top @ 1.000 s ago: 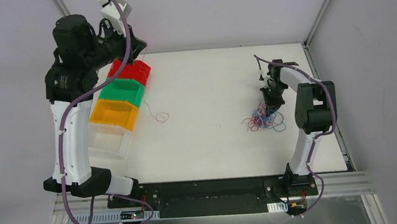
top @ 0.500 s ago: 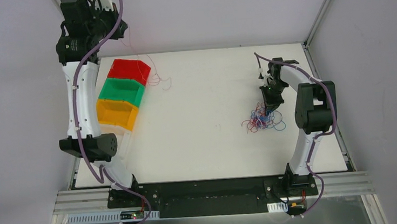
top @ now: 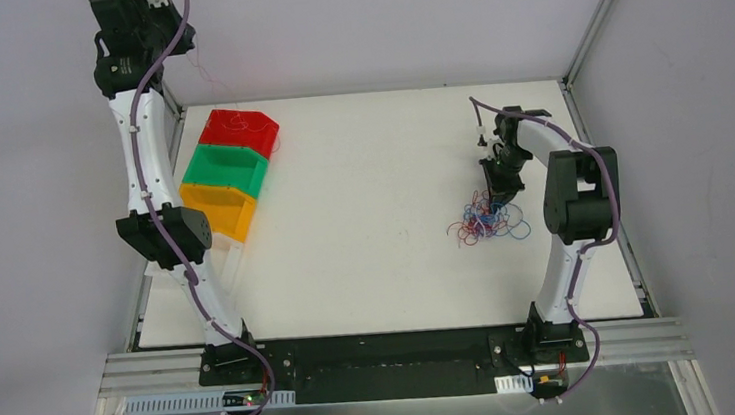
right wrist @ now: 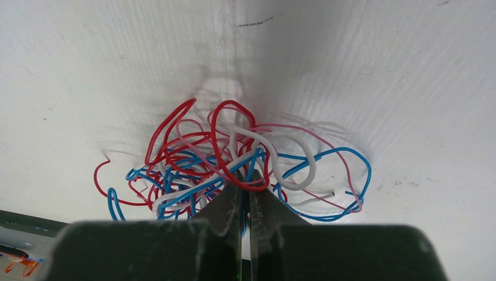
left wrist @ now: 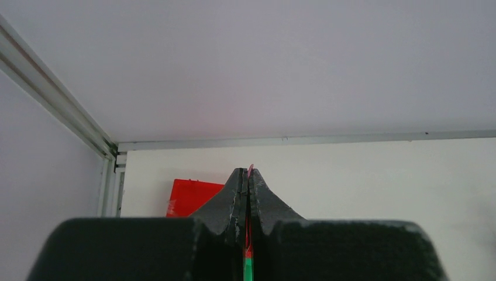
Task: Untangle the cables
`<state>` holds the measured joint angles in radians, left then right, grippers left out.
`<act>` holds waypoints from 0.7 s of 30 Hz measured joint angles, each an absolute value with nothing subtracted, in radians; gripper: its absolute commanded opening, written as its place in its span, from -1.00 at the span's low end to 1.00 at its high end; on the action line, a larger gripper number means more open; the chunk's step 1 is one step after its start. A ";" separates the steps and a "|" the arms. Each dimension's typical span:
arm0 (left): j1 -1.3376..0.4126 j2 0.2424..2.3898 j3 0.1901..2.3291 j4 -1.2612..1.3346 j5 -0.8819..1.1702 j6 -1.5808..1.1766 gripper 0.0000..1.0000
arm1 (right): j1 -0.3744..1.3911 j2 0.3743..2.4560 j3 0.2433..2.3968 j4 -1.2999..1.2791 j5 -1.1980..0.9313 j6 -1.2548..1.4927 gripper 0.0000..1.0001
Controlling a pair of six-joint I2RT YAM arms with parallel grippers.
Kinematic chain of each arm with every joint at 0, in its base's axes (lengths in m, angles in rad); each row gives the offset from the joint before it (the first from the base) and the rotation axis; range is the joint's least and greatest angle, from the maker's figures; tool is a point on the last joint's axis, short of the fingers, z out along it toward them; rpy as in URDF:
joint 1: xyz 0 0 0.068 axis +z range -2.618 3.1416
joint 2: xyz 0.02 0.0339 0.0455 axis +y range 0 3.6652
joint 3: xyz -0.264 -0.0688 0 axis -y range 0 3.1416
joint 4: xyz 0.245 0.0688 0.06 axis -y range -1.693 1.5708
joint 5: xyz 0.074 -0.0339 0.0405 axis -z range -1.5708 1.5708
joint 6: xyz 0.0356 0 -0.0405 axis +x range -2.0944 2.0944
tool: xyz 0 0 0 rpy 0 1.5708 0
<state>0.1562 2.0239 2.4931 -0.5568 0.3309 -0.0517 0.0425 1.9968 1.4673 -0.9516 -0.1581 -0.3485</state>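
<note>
The cables are a tangle (top: pixel 488 221) of thin red, blue and white wires on the white table at the right. In the right wrist view the tangle (right wrist: pixel 234 155) lies right at my fingertips. My right gripper (top: pixel 496 194) (right wrist: pixel 245 178) is shut on strands at the tangle's near edge. My left gripper (top: pixel 173 39) is raised high at the far left back. It is shut (left wrist: pixel 248 174) on one thin red wire (left wrist: pixel 251 168), whose end sticks out past the tips. That wire (top: pixel 215 83) hangs faintly down toward the red bin (top: pixel 238 130).
A green bin (top: pixel 225 170) and an orange bin (top: pixel 211 209) stand in a row with the red bin along the table's left side. The red bin also shows in the left wrist view (left wrist: pixel 190 196). Aluminium frame posts (top: pixel 592 12) stand at the back corners.
My left arm has swung back to the far left corner, carrying the thin red wire off the table over the red bin. My right gripper has stayed at the tangle.
</note>
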 measured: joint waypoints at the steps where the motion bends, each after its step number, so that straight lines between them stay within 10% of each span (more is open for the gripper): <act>1: 0.160 2.030 2.504 -0.550 0.330 -0.053 -1.00 | 0.043 1.998 1.469 -0.953 -0.158 -0.349 -1.00; 21: 0.165 1.991 2.600 -0.229 0.403 -0.312 -1.00 | 0.043 2.042 1.510 -0.970 -0.157 -0.349 -1.00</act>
